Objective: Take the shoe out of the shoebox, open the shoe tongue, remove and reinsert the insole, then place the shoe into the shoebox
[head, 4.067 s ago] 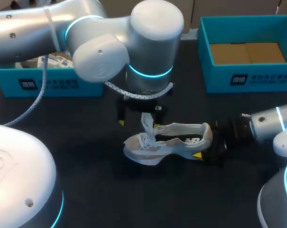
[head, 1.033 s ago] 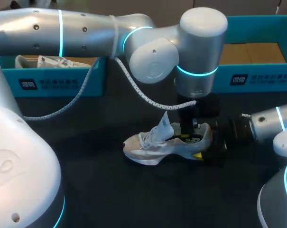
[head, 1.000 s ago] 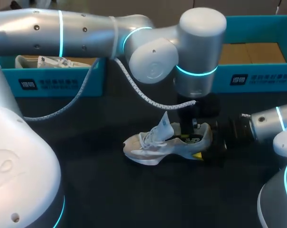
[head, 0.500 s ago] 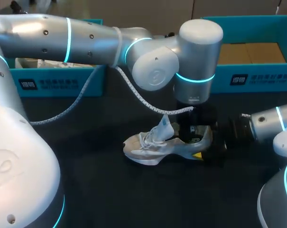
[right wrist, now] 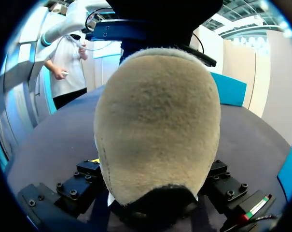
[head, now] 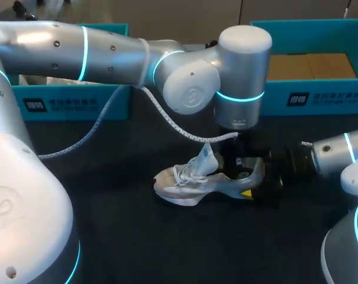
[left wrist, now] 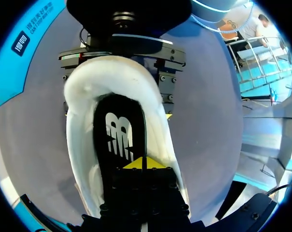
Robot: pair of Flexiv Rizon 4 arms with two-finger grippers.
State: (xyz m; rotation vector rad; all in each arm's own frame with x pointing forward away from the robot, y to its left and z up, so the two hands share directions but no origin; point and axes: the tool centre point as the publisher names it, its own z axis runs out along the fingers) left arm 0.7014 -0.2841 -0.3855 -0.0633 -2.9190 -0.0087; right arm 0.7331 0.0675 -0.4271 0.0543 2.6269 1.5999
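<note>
Shoe (head: 187, 184) lengthwise left-right, toe leftward

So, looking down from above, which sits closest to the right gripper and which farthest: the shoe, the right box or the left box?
1. The shoe: the right gripper clasps its heel, so they touch.
2. The right box: behind the gripper, at the table's far right.
3. The left box: at the far left, right across the table.

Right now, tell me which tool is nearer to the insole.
Left. The left tool is down inside the shoe, its tips on the insole. The right tool clamps the shoe's back end from outside.
</note>
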